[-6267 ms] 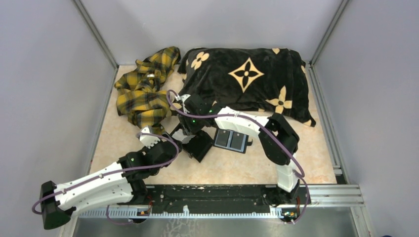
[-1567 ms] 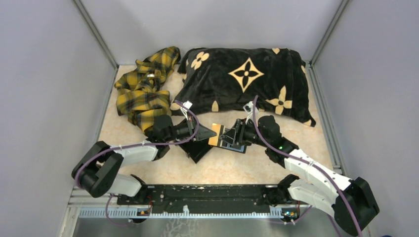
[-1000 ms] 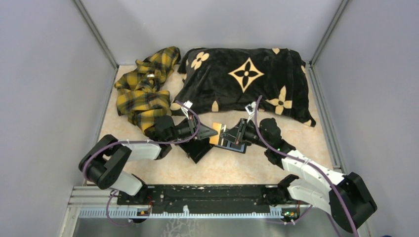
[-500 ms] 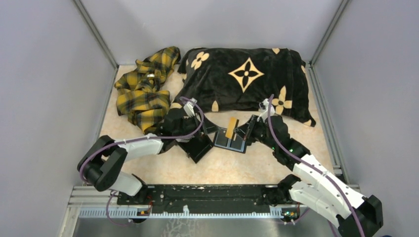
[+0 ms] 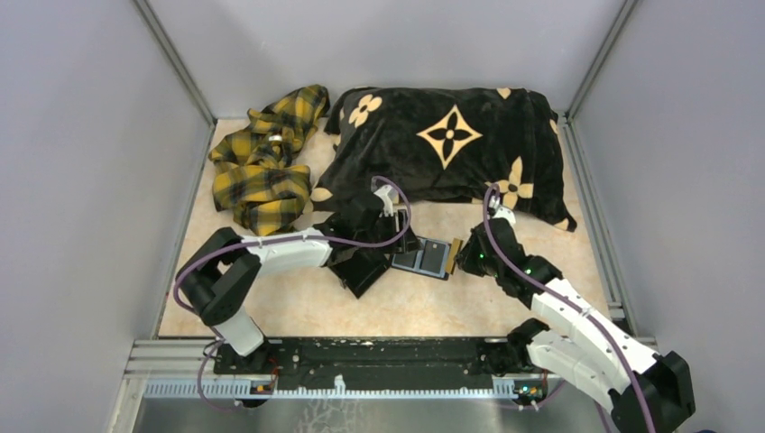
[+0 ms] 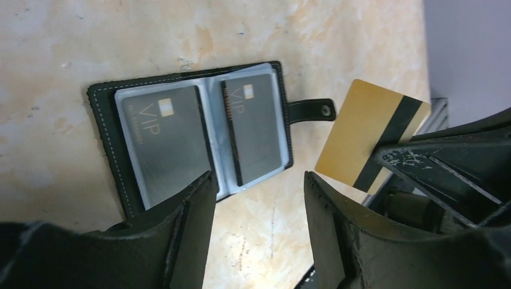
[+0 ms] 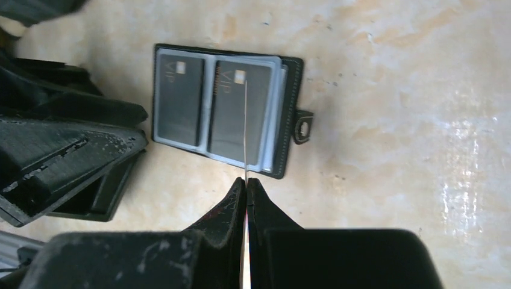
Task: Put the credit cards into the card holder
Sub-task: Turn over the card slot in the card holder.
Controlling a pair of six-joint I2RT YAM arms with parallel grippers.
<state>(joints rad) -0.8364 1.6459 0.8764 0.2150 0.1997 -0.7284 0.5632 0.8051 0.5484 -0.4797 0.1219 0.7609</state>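
Overhead, fabrics: a mottled beige desk carries a crumpled yellow plaid cloth and a plush black cushion with tan flower motifs.
Overhead, holder: the card holder lies open and flat, with a black tray just beside its left edge.
Overhead, grippers: the left gripper is at the holder's far left corner. The right gripper is just off its right edge and holds a gold card.
Overhead, change: half a second ago the card stood above the holder's middle. It now sits past the right edge, and the left gripper has moved closer to the holder.
Left wrist, holder: stitched black leather, with clear sleeves over two matt grey cards printed VIP and a snap tab on the right.
Left wrist, gripper: the fingers are part open with nothing between them, and the holder is just ahead.
Left wrist, gold card: glossy with a black stripe, tilted, pinched mid-edge beside the tab.
Right wrist, gripper: clamped tight on the card, which shows edge-on as a thin line crossing the holder's right sleeve.
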